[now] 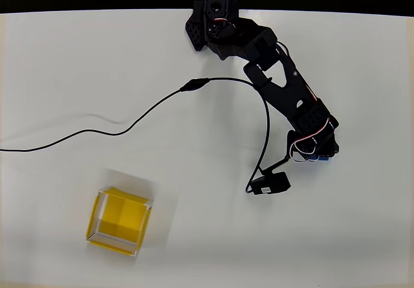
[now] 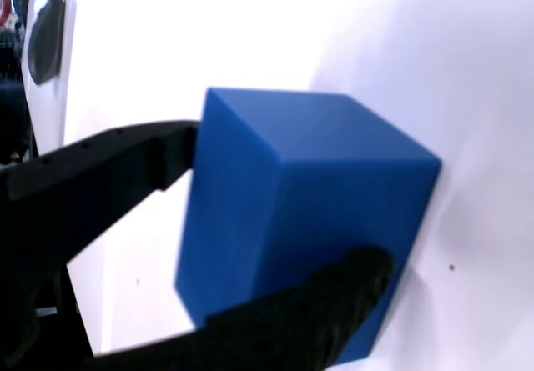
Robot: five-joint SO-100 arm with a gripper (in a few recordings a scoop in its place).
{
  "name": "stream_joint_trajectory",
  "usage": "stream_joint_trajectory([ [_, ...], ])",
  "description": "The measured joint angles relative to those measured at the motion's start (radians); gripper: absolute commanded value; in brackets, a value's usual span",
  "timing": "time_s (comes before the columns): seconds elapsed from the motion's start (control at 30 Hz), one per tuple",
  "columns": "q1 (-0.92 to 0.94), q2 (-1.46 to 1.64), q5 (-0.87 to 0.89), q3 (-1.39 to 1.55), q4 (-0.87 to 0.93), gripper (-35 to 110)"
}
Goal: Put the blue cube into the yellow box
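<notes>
The blue cube (image 2: 292,221) is sitting between the two black fingers of the gripper (image 2: 275,221), which are closing on it from opposite sides: one finger (image 2: 108,167) is beside its upper left face and the other (image 2: 334,304) is crossing its lower face in the wrist view. The cube is resting against the white table (image 2: 467,71). From overhead, a sliver of blue (image 1: 321,160) is peeking out under the black arm (image 1: 284,87) at the right of the table, well apart from the yellow box (image 1: 120,221), which is standing open at the lower left. A black cable (image 1: 129,126) is trailing across the table.
</notes>
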Motion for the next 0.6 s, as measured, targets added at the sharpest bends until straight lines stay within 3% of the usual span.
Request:
stream_joint_trajectory([
  [0.6,-0.046,-0.057,0.003,-0.021,-0.037,28],
])
